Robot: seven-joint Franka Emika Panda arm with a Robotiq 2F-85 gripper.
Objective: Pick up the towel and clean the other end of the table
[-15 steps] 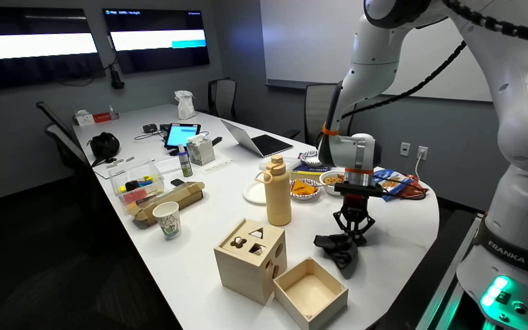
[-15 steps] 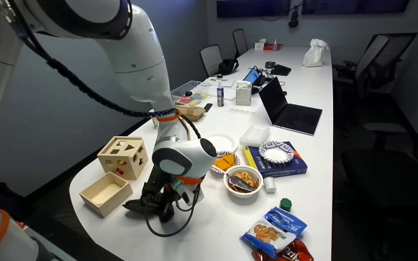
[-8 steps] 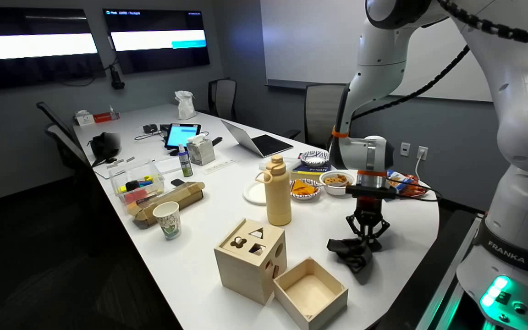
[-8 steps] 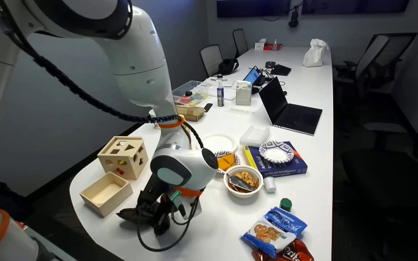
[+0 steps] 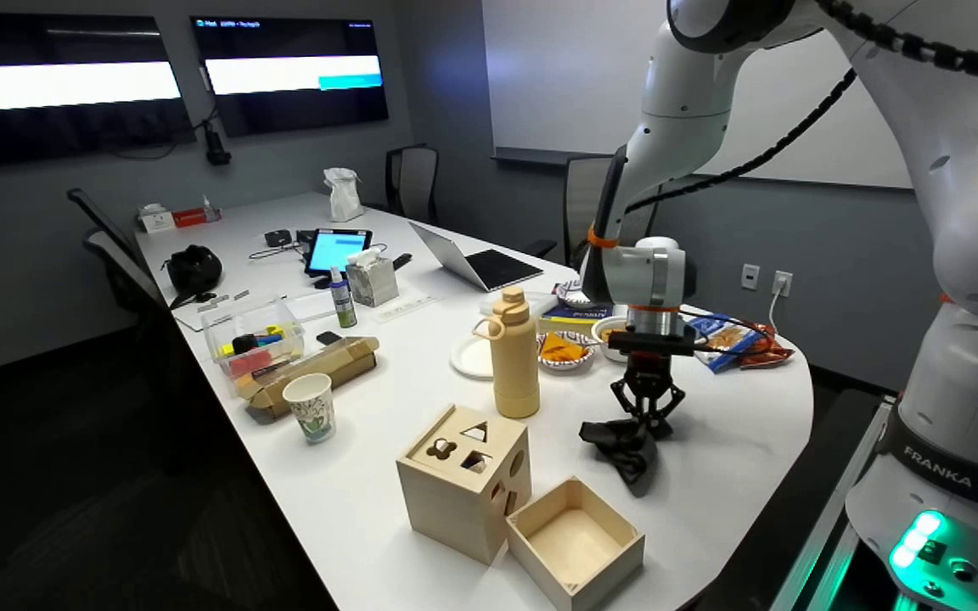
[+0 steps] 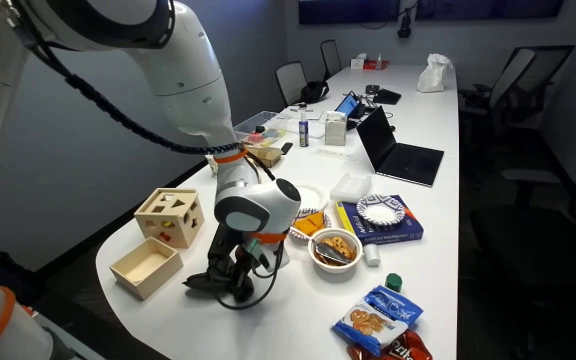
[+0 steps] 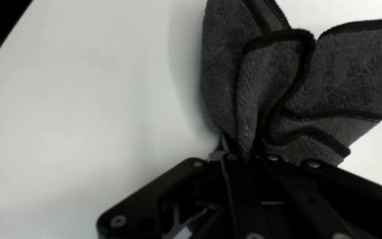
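Wrist view: pincer (image 7: 246, 153) tight on towel (image 7: 272, 78)

Dim all round, screens (image 5: 292, 75) glaring white, bluish sheen across the wall (image 5: 446, 76) beside them, floor (image 5: 115, 475) nearly black, green lights (image 5: 915, 540) blazing on the robot base (image 5: 956, 462), table (image 6: 298, 320) bright, wrist view softer, washed-out white, faint shadow hugging the towel (image 7: 277, 79), gripper (image 7: 245, 154) murky black

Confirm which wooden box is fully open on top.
The low box with no lid; the taller cube has a top panel with shaped holes.
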